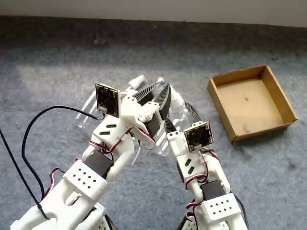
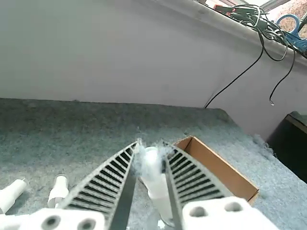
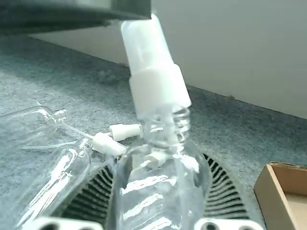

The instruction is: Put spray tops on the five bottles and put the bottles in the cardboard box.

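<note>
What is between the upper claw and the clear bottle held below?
A white spray top, tilted at the mouth of the bottle, pinched by the left gripper; the right gripper holds the bottle. The right wrist view shows it.

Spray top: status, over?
Left gripper shut on spray top, tilted over bottle neck, not screwed down. Right gripper shut on bottle. Box holds none yet; spare bottles lie close by.

The left gripper (image 1: 162,89) and right gripper (image 1: 179,113) hung close together at mid-table, over clear bottles (image 1: 86,114) lying on the grey table (image 1: 57,57). A white spray top (image 1: 137,81) lay just beyond them. The cardboard box (image 1: 249,103) sat open, well apart on the right.
</note>
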You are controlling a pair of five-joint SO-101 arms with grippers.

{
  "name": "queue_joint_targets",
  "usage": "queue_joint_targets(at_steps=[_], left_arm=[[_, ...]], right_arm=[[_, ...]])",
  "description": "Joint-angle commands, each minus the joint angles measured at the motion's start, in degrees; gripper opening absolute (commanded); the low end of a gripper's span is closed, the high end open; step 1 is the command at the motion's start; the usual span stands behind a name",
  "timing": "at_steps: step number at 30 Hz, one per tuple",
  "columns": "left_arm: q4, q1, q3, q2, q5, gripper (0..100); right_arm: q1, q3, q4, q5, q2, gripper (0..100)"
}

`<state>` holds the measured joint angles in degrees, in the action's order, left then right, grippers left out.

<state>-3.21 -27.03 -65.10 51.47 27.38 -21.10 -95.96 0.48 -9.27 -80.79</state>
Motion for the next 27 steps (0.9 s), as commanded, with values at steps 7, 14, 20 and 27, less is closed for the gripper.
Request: queue_joint_targets(at_steps=[7, 14, 20, 27], left_arm=[[-1.1, -2.2, 0.5, -0.4, 0.3, 1], [-1.1, -1.7, 0.5, -0.2, 0.3, 1], [-0.1, 2.7, 0.0, 1.3, 0.3, 1], [18.8, 4.0, -1.9, 17.9, -14.2, 1]], right_arm=[[0.7, -7.9, -1.2, -0.4, -0.7, 11.7], [0.8, -7.9, 0.2, -0.4, -1.0, 11.7], [0.8, -8.1, 0.2, -0.4, -1.0, 11.7], [6.3, -7.8, 0.4, -0.1, -1.1, 11.7]])
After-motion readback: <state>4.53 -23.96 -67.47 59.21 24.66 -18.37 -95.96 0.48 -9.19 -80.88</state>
